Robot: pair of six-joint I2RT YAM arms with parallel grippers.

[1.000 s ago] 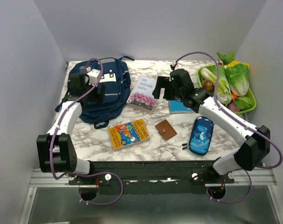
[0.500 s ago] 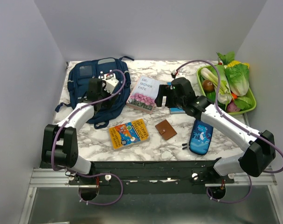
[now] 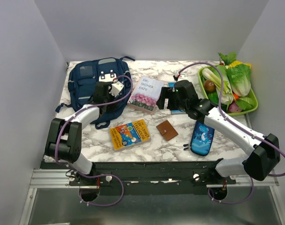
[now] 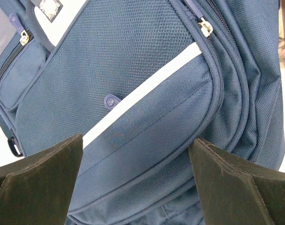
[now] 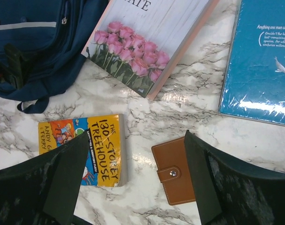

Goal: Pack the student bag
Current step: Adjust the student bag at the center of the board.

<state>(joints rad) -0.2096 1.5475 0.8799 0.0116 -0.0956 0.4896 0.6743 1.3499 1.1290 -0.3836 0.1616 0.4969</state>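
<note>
Both claws are spread wide and holding nothing. My left gripper (image 4: pixel 135 187) hangs right over the front pocket of the student bag (image 3: pixel 93 77), which lies flat at the back left of the table (image 3: pixel 147 150), and my arm covers its lower part from above. Right gripper (image 5: pixel 135 183) hovers over the marble, its right finger (image 5: pixel 227 187) hiding the edge of the brown wallet (image 5: pixel 173 164). Teal book (image 5: pixel 259 56) is mostly under my right arm up top and cut off at the wrist cam's edge, print only partly readable. Yellow book (image 5: pixel 102 150) says "130-STOREY TREEHOUSE", author names clipped by the left finger (image 5: pixel 34 187). Rose-cover book (image 3: pixel 147 91): "DESIGNER FATE" is clear
</note>
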